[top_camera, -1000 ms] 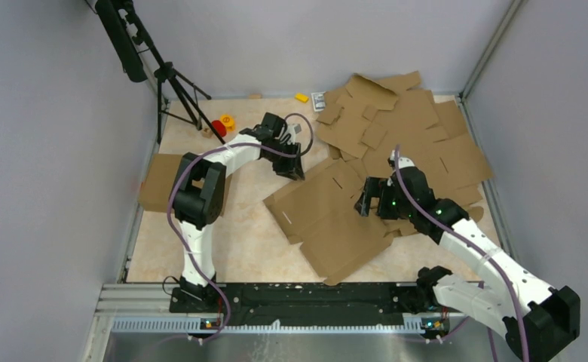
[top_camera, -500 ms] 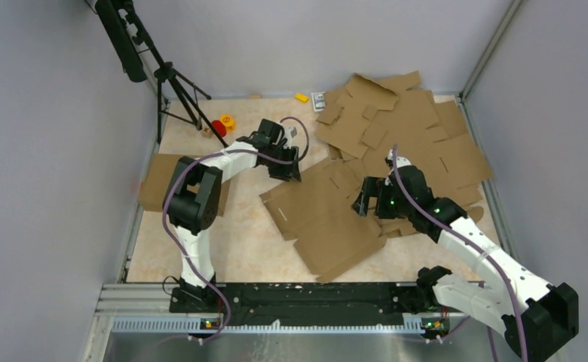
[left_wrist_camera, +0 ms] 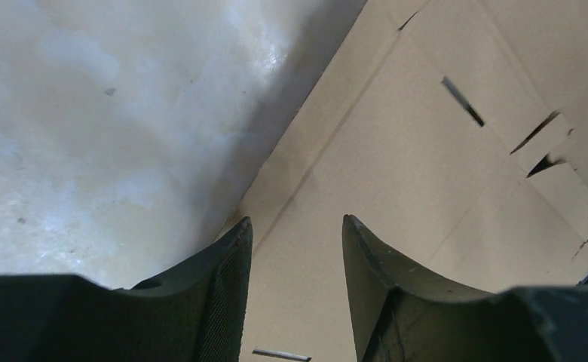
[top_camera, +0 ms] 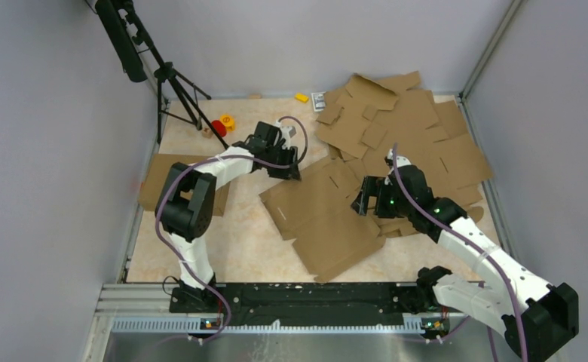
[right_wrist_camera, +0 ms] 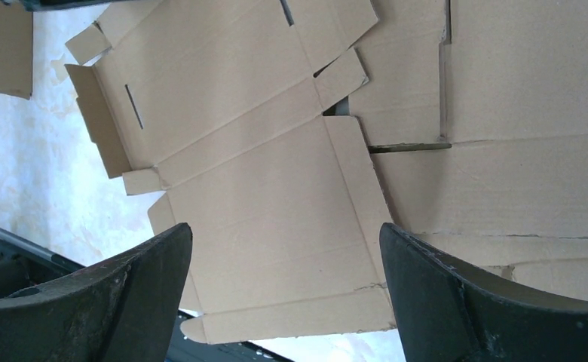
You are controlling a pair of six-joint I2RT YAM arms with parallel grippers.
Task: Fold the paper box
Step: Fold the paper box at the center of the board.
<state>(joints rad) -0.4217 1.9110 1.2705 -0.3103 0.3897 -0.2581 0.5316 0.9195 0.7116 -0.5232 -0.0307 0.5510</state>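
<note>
No text legible anywhere; the paper box [top_camera: 323, 220] is plain brown cardboard.

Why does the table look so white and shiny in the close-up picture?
Left wrist view: light glares off the table, washing it pale, and a dark shadow runs along the edge of the paper box. Top view: softer, even light, so the same table looks beige.

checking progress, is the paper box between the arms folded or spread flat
Spread flat: the paper box lies open on the table, panels and flaps laid out, none folded upright.
</note>
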